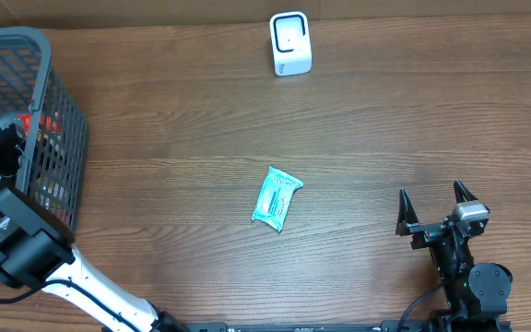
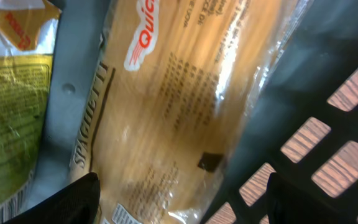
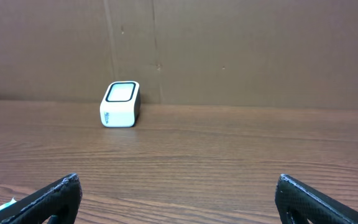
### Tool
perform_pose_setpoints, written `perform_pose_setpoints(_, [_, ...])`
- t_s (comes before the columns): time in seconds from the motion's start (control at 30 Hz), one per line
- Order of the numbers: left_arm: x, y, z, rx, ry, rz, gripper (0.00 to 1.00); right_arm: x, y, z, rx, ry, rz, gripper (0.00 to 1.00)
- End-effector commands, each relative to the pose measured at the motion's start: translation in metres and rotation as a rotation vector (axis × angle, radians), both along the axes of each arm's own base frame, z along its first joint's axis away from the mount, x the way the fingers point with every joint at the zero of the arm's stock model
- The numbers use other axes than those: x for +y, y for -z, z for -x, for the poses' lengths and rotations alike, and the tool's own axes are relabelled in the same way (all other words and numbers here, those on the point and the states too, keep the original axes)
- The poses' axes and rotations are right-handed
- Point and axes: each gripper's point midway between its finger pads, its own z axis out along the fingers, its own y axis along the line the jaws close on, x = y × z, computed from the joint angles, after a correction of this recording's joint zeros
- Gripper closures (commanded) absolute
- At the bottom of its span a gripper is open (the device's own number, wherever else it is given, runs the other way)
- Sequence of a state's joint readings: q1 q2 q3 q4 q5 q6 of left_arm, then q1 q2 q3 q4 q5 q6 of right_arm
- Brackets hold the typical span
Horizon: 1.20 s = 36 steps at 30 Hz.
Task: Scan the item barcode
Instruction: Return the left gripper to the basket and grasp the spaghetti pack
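Currently L claw [image 2: 179, 200] is spread apart w/ spaghetti pkt [image 2: 166, 106] lying between, inside basket [image 1: 63, 101].

My left arm [image 1: 26, 242] runs from the near edge of the worktop out to the far left, and in the overhead view my left jaws cannot be made out. From the wrist they stand well apart, only the dark fingertips [image 2: 73, 200] showing at the bottom corners. My right arm [image 1: 476, 279] sits folded low at the near right, wrist level and facing forward. My right jaws are spread wide, fingertips [image 3: 55, 193] held well above the worktop.
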<state>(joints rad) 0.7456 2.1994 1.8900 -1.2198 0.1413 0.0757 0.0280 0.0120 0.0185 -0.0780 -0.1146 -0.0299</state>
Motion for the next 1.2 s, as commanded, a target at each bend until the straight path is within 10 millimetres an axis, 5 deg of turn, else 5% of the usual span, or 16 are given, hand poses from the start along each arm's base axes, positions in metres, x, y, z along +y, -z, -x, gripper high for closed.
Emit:
perform_pose_setpoints(0.0, [-0.002,0.009,-0.002,0.029,0.047,-0.022,0.23,0.000,0.002,0.000,-0.003,0.004,0.000,0.00])
perform_pose_setpoints(0.27, [0.010,0.010,-0.009,0.026,0.061,-0.095,0.11,0.000,0.002,0.000,-0.003,0.004,0.000,0.00])
perform_pose_setpoints(0.53, [0.016,0.026,-0.018,0.037,0.078,-0.138,0.16,0.000,0.002,0.000,-0.003,0.004,0.000,0.00])
perform_pose_setpoints(0.63, [0.013,0.040,-0.017,0.056,0.080,-0.110,0.30,0.000,0.002,0.000,-0.003,0.004,0.000,0.00])
perform_pose_setpoints(0.7, [0.012,0.047,-0.015,0.069,0.081,-0.096,0.50,0.000,0.002,0.000,-0.003,0.004,0.000,0.00])
perform_pose_setpoints(0.93, [0.012,0.043,-0.016,0.063,0.080,-0.101,0.96,0.000,0.002,0.000,-0.003,0.004,0.000,0.00])
perform_pose_setpoints(1.07, [0.014,0.025,-0.018,0.040,0.058,-0.120,0.96,0.000,0.002,0.000,-0.003,0.004,0.000,0.00])
perform_pose_setpoints(1.17, [0.019,-0.011,-0.024,-0.011,0.018,-0.160,0.96,0.000,0.002,0.000,-0.003,0.004,0.000,0.00])
